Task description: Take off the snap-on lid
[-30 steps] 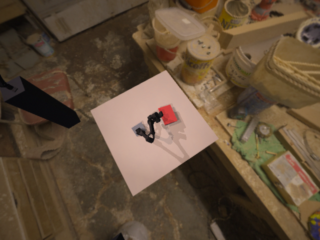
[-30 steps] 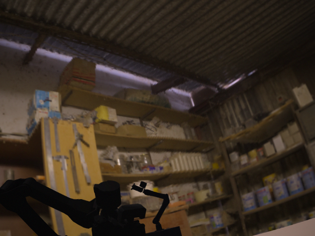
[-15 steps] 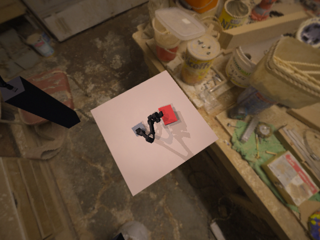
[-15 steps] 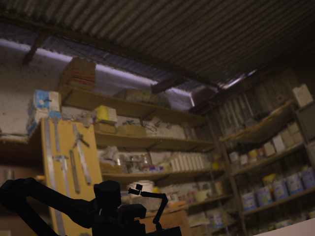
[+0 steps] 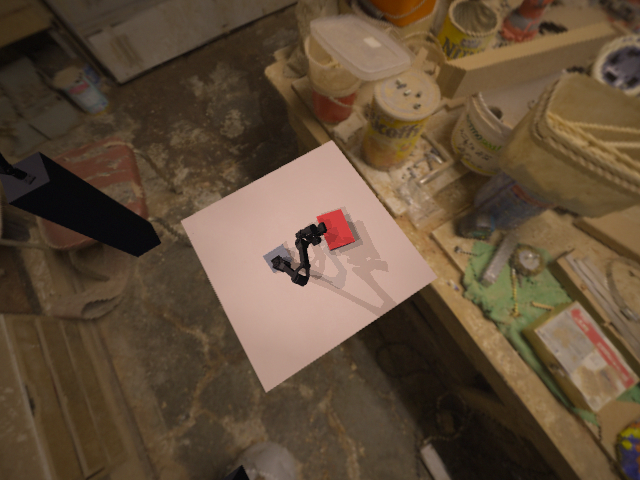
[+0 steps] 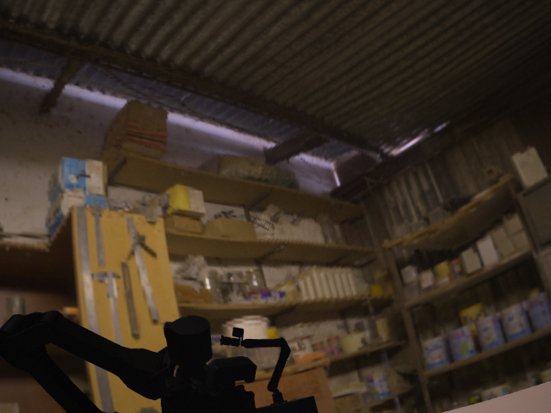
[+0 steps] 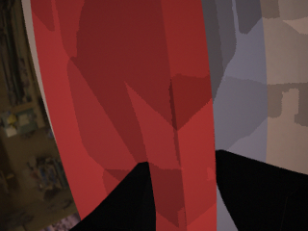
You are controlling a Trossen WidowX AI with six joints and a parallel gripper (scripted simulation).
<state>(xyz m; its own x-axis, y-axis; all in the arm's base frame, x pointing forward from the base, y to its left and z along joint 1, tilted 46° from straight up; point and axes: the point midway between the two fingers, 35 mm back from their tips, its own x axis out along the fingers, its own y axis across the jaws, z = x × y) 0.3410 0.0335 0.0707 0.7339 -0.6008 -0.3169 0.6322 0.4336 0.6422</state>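
Observation:
The red lid (image 5: 339, 230) (image 7: 111, 125) is seen from above in the top view. My gripper (image 5: 324, 228) (image 7: 181, 166) is at its left edge and open over the lid's rim, with red between the two black fingers in the wrist view. A blue-grey surface, which looks like the box's wall (image 7: 245, 96), shows beside the red edge. The rest of the box is hidden under the lid. I cannot tell whether the lid has come loose. The exterior view does not show the lid or the box.
The pale table (image 5: 258, 335) (image 6: 525, 397) bears my arm's base on a blue-grey square (image 5: 276, 251), left of the lid. A tall black block (image 5: 82, 206) stands left of the table. A cluttered workbench lies beyond the right edge. Dark arms also show in the exterior view.

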